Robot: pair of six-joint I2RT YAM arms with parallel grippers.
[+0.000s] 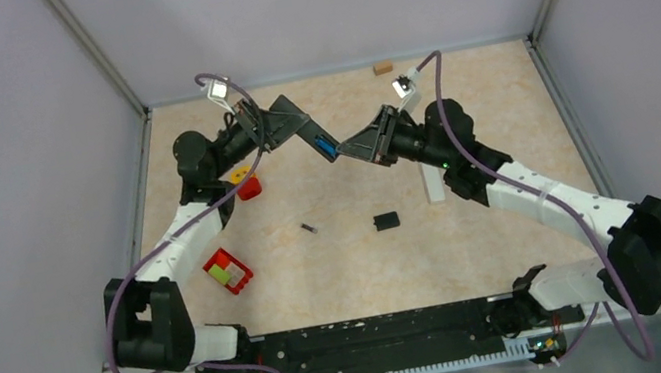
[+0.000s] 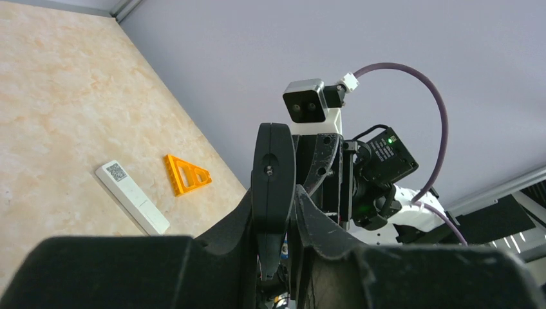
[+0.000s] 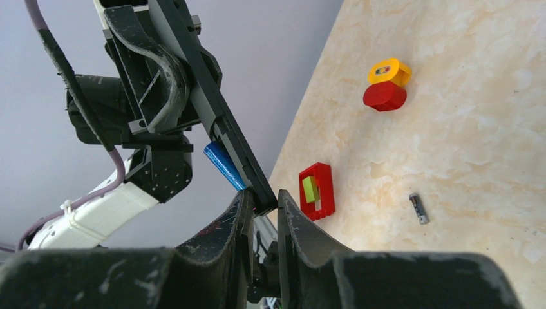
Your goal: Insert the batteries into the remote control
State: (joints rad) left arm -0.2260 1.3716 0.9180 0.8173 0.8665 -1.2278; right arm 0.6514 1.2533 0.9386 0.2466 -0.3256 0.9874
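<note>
Right end effector [image 3: 265,201] seemingly pinches remote [image 3: 250,170] tip; blue battery [image 3: 224,165] just above.

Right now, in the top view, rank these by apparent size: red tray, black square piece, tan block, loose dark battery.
1. red tray
2. black square piece
3. tan block
4. loose dark battery
</note>
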